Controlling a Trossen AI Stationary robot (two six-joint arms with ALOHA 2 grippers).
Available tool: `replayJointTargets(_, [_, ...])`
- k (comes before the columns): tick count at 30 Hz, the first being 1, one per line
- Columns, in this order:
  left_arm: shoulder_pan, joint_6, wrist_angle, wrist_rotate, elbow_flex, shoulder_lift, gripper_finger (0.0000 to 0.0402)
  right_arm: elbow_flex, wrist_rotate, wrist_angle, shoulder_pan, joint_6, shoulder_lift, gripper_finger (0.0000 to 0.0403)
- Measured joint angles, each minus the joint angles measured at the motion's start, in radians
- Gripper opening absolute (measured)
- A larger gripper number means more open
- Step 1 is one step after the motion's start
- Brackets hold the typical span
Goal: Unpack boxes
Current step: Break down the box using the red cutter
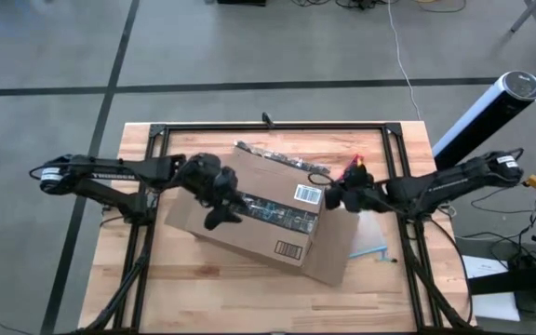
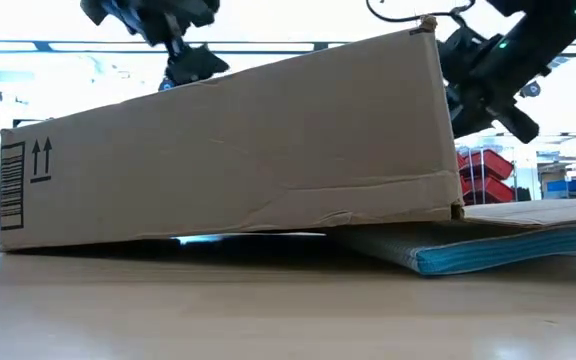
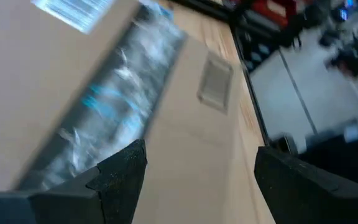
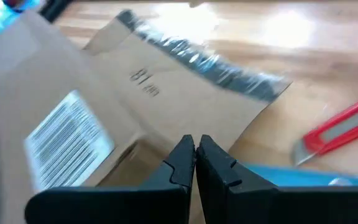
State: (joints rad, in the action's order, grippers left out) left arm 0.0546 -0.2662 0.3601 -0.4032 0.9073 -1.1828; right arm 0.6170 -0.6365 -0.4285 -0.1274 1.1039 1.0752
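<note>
A brown cardboard box [image 1: 268,228] lies askew in the middle of the table, with a white barcode label [image 1: 307,194] on top and a shiny tape strip [image 3: 117,106] along its seam. In the low view the box [image 2: 238,150] rests partly on a clear pouch with a blue edge [image 2: 468,258]. My left gripper [image 1: 221,214] hangs open over the left part of the box's top. My right gripper [image 1: 331,195] is shut at the box's right edge, over a taped flap [image 4: 185,87]. A red tool [image 4: 340,134] lies on the table beside it. My right gripper's shut fingertips [image 4: 185,149] slant down from the table's right side at the flap beside the label [image 4: 67,143]. I cannot tell whether they touch the cardboard.
A black frame [image 1: 268,127] runs around the tabletop. The pouch [image 1: 372,244] sticks out from under the box at the right. The red tool [image 1: 354,170] lies near the far right. A tall cylinder [image 1: 487,116] stands off the table's right side.
</note>
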Motion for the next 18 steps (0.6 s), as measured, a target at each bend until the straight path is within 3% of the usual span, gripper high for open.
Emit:
replayJointTargets(10, [-0.198,0.098,0.357,0.003,0.0,0.028,0.0273,0.0,0.188,0.081,0.184,-0.253,0.0,0.0])
replayJointTargets(18, [-0.253,0.099,0.376,0.054,-0.008,0.006,0.0273,0.0,0.38,0.118,0.253,-0.389,0.006,0.0])
